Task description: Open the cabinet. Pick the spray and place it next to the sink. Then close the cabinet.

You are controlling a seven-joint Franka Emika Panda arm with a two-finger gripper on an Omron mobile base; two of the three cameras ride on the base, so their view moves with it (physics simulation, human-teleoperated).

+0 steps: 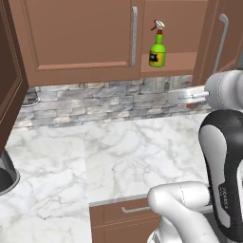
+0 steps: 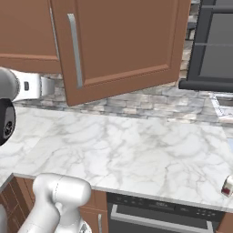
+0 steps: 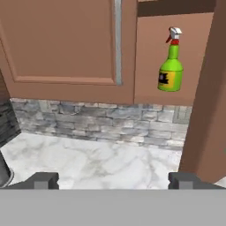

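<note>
The brown wall cabinet point(image 1: 80, 42) has its left door shut and its right door point(image 2: 123, 45) swung open toward me. Inside the opened part, the green spray point(image 1: 157, 47) stands upright on the bottom shelf, white nozzle on top. In the hand view the spray point(image 3: 171, 66) sits up and to the right of centre, between the shut door point(image 3: 66, 44) and the open door's edge point(image 3: 207, 97). My gripper point(image 3: 114, 181) is open, fingertips point(image 3: 44, 180) far apart with nothing between them, well short of the bottle and lower than the shelf. The sink is out of view.
A marble counter point(image 1: 133, 152) runs below a grey stone backsplash point(image 1: 104, 102). A dark round vessel point(image 1: 5, 175) sits at the counter's left edge. A dark framed appliance point(image 2: 214, 45) hangs at the right. A small red-and-white object point(image 2: 227, 185) lies near the counter's front right.
</note>
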